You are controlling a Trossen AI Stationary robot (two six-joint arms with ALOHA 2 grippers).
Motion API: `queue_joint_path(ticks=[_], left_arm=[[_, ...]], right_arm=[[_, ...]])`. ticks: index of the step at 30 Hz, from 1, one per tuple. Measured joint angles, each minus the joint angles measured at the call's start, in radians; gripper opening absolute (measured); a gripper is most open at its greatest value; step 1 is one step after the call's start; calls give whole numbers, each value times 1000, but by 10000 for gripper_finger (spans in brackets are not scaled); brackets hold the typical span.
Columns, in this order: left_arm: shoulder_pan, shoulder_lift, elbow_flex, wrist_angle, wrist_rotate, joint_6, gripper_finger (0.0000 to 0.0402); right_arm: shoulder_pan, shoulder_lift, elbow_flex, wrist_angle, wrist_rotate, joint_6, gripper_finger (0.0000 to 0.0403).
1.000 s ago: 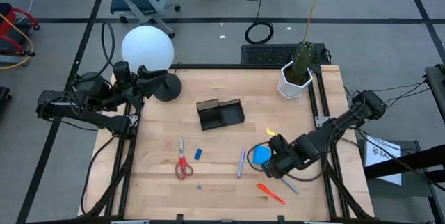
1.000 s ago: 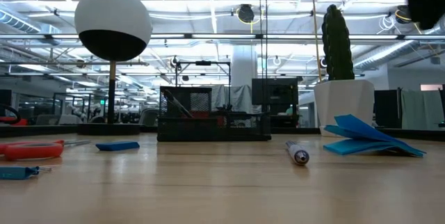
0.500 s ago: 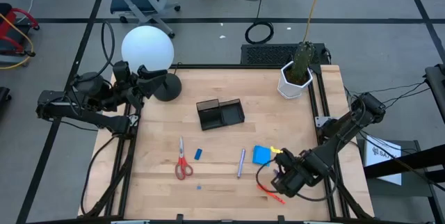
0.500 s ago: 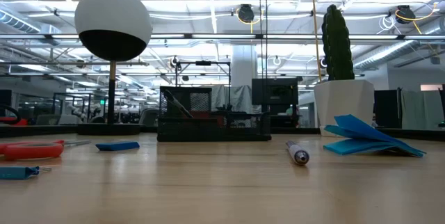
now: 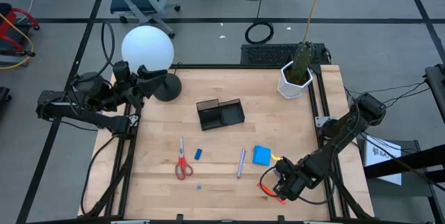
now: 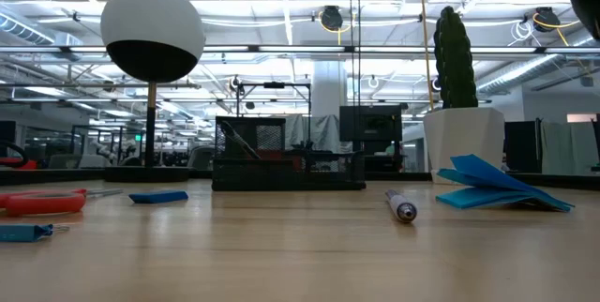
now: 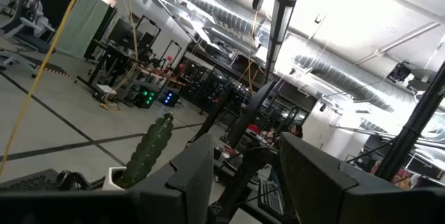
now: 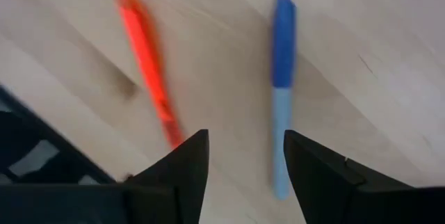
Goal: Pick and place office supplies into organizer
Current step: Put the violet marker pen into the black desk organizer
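Claw (image 8: 240,158) of right arm hangs open above orange pen (image 8: 147,67).

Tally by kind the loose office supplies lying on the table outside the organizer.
Scissors: 1
Notepad: 1
Pens: 3, namely grey-purple pen, orange pen, blue pen
Small blue pieces: 2, namely larger blue piece, tiny blue piece
Total: 7

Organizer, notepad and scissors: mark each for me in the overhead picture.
organizer (image 5: 220,114), high view, floor of its larger compartment.
blue notepad (image 5: 261,155), high view, middle of its top sheet.
red-handled scissors (image 5: 183,171), high view, on the red handle loops.
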State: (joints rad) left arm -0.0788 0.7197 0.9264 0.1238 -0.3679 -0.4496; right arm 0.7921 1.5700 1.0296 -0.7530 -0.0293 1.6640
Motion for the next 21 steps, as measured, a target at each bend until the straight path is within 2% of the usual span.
queue_joint_path(ticks=[9, 14, 21], left_arm=[[0, 0, 0, 0, 0, 0, 170], [0, 0, 0, 0, 0, 0, 170], [0, 0, 0, 0, 0, 0, 170]], right_arm=[[-19, 0, -20, 2, 2, 25, 171], [-50, 6, -20, 1, 5, -12, 171], [-100, 106, -20, 30, -36, -119, 171]])
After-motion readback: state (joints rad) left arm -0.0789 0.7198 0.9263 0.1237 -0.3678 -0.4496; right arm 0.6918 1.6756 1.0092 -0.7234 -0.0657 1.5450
